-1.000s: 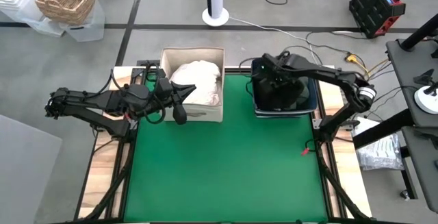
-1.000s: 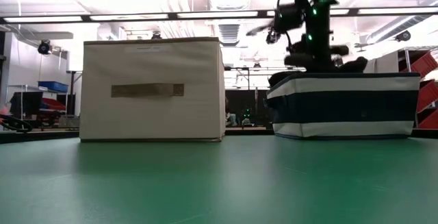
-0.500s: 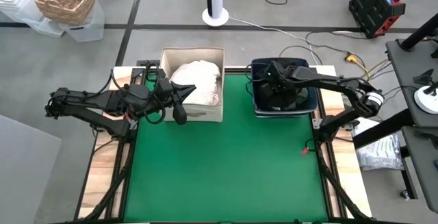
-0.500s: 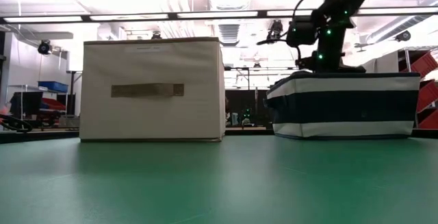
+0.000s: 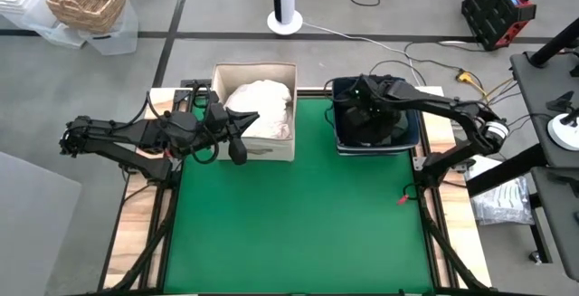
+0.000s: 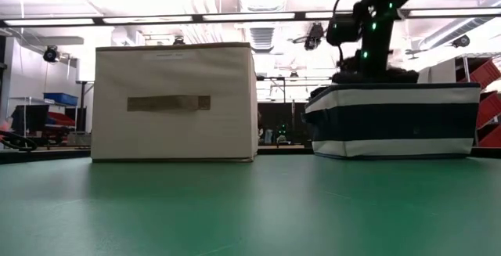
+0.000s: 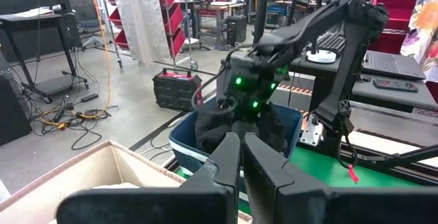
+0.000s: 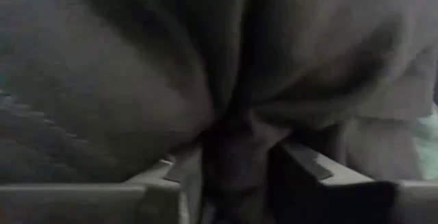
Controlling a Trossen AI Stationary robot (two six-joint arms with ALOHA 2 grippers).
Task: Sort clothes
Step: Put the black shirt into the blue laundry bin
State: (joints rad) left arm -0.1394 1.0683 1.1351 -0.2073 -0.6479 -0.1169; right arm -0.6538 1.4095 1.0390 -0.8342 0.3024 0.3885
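Two bins sat at the green table's [image 5: 298,214] far edge. White clothes [image 5: 260,106] filled the beige fabric box [image 5: 254,149]; dark clothes [image 7: 236,129] lay in the navy bin [image 6: 395,120]. Right gripper [image 5: 366,108] hung inside the navy bin, fingers [image 8: 311,164] slightly apart around a dark fabric fold. Left gripper [image 5: 239,148], fingers together, waited beside the box.

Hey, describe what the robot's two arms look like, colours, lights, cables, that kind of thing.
Both arms are dark, jointed and slim. The left arm ends in two long dark fingers. The right arm has green lights near its wrist and a white joint by its base.
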